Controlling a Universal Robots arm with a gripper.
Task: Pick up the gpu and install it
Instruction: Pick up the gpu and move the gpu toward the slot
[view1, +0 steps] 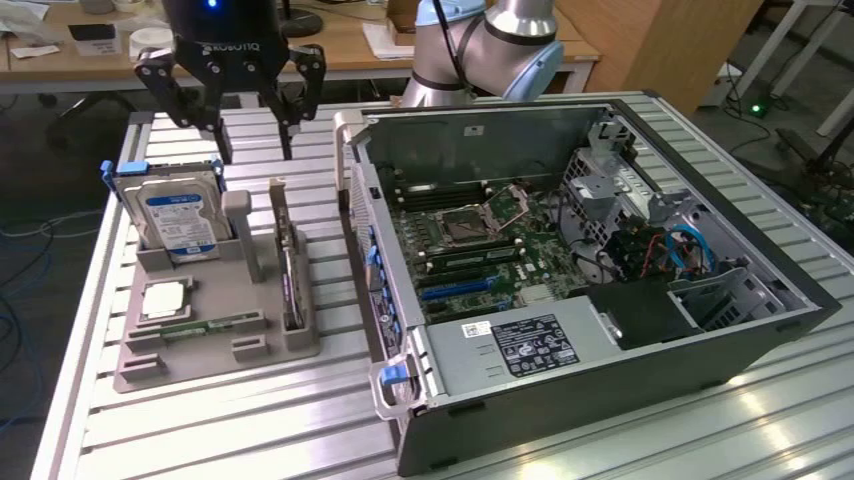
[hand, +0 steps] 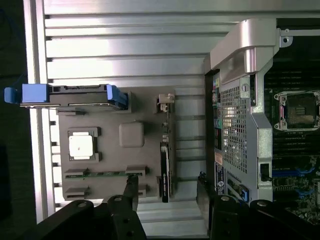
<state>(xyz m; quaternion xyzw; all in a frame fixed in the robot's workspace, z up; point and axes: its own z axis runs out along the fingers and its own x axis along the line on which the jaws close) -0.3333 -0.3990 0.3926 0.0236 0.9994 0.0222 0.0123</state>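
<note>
Pincer (view1: 254, 150) | released, jaws spread, pointing down | hovering above gpu (view1: 283, 262) upright in gray holder (view1: 200, 350)

Below the tool (view1: 254, 155) I've got a grey holder (view1: 187, 360) on the slatted tabletop (view1: 227, 430). A blue-labelled hard drive (view1: 180, 215) stands upright in it. A processor chip (view1: 163, 298) and a memory stick (view1: 200, 325) lie flat. An open computer case (view1: 641, 370) sits beside the holder.
</note>
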